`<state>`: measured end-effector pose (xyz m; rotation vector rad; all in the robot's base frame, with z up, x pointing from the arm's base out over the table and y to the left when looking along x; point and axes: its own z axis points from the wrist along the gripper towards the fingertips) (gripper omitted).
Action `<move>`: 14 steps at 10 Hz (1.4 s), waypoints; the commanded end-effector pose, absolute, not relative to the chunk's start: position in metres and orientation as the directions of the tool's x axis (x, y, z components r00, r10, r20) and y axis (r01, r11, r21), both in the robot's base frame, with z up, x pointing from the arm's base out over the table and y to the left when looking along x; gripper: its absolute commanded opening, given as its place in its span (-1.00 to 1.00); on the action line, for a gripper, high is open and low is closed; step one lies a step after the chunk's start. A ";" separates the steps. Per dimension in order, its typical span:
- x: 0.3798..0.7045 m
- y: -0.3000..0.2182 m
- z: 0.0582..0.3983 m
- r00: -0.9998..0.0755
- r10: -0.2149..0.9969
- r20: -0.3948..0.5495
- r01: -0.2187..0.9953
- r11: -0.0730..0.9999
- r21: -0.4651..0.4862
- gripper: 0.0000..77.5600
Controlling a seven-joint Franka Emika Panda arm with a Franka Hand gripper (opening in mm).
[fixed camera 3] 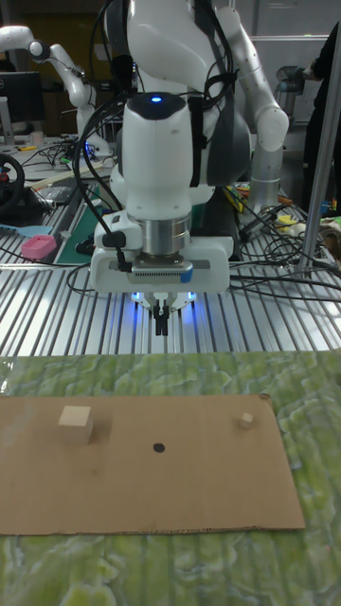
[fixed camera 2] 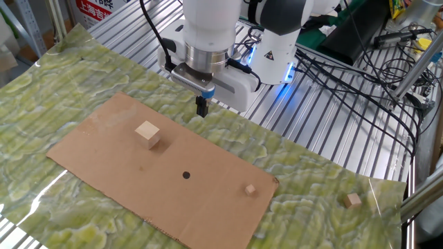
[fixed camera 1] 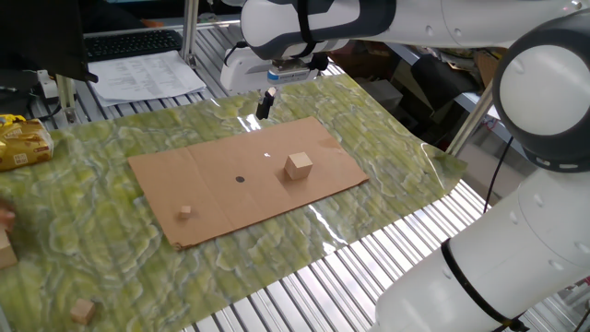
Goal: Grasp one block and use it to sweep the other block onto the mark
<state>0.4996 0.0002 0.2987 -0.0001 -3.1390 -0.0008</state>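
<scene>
Largest of the wooden cubes, one block sits on the brown cardboard sheet, untouched, its faces a pale tan. Taking the black mark as the centre of a clock in the first fixed view, this block lies at about 3 o'clock, a short way off. The other block, the tiny one, rests at about 8 o'clock from the mark, near the sheet's corner. In the other fixed view the order flips: one block is at about 10 o'clock from the mark, and the other block at about 4 o'clock, close to the sheet's edge.

The gripper hangs high above the cardboard, well apart from both blocks, holding nothing. Its fingers look drawn narrow, pressed together or nearly so (the dark pads read as a single stub in the tall fixed view, gripper). In the other fixed view the gripper stands at about 12 o'clock from the mark, pointing straight down.

A mid-sized cube lies off the cardboard on the green patterned cloth, well away from everything else. A sheaf of printed paper lies on the slatted table beyond the cloth.
</scene>
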 end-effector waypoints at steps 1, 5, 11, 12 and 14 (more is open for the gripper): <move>0.500 0.000 0.299 -0.997 0.067 0.042 0.068 0.997 0.044 -1.00; 0.499 0.001 0.299 -0.998 0.034 0.052 0.033 0.999 -0.022 -1.00; 0.499 0.002 0.296 -0.998 0.034 0.044 0.035 0.999 0.012 -1.00; 0.499 0.002 0.296 -0.999 0.033 0.042 0.034 0.999 0.012 -1.00; 0.499 0.002 0.295 -0.999 0.034 0.040 0.034 0.999 0.012 -1.00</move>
